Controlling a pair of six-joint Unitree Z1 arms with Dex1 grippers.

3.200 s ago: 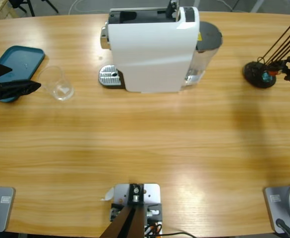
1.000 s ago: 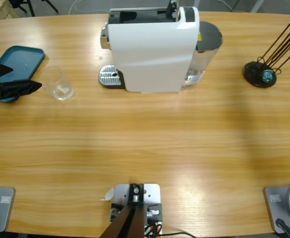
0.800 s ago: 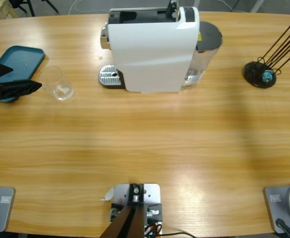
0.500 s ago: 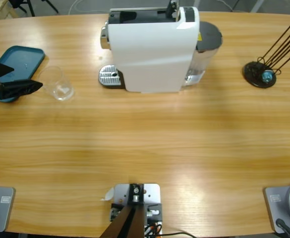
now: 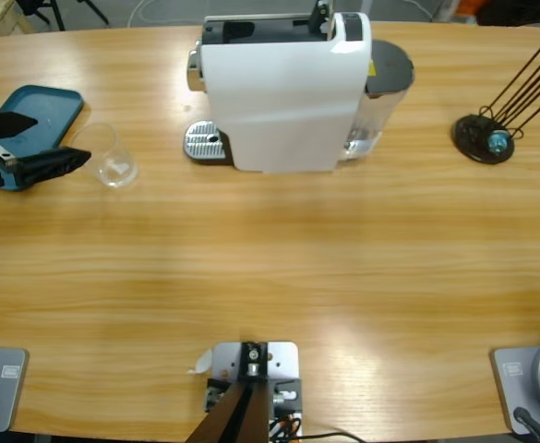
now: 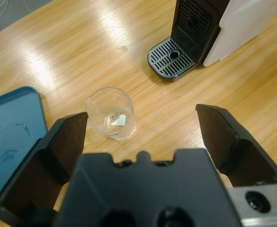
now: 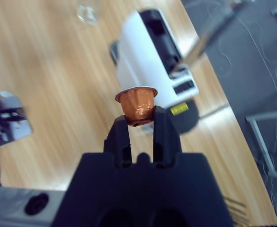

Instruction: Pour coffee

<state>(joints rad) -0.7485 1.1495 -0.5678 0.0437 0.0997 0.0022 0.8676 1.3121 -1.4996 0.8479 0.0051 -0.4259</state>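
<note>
Gaping beside the glass (image 6: 111, 114), left gripper (image 6: 140, 130) (right gripper (image 7: 141, 124) pinches capsule (image 7: 137, 105)).

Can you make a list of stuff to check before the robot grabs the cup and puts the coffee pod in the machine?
1. Left gripper open wide enough for the cup: ok, its fingers are spread wider than the cup.
2. Cup standing upright and free: ok, it stands on the table beside the blue tray.
3. Cup lined up between the fingers: not ok, it sits nearer the one on that view's left.
4. Drip tray of the coffee machine free for the cup: ok.
5. Pod held by the right gripper: ok, pinched between its fingers.
6. Pod slot open: ok.
</note>
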